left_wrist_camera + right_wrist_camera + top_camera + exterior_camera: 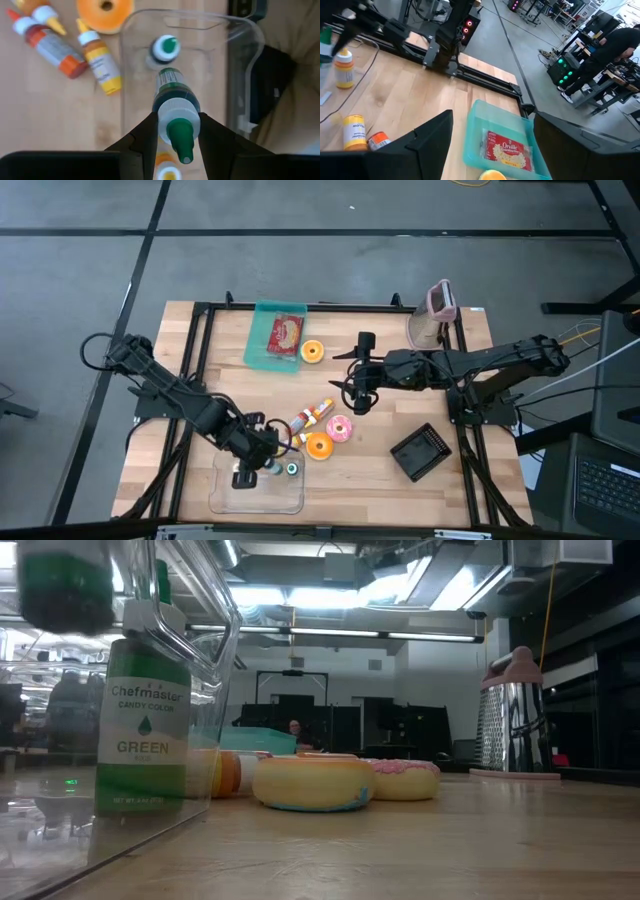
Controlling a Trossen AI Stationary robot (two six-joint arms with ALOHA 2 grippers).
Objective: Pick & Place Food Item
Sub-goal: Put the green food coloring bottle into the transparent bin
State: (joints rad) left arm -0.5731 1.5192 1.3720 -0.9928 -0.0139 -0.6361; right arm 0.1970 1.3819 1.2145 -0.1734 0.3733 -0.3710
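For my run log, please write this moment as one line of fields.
left gripper: shut on green bottle, over clear container | right gripper: open, empty, above table middle | another green bottle stands in container

Green candy-colour bottle (173, 95); pink-frosted donut (339, 428); orange donut (319, 446); teal tray (262, 352).

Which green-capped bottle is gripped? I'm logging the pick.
The one between the left gripper's fingers, above the clear bin; the other green bottle stands free inside.
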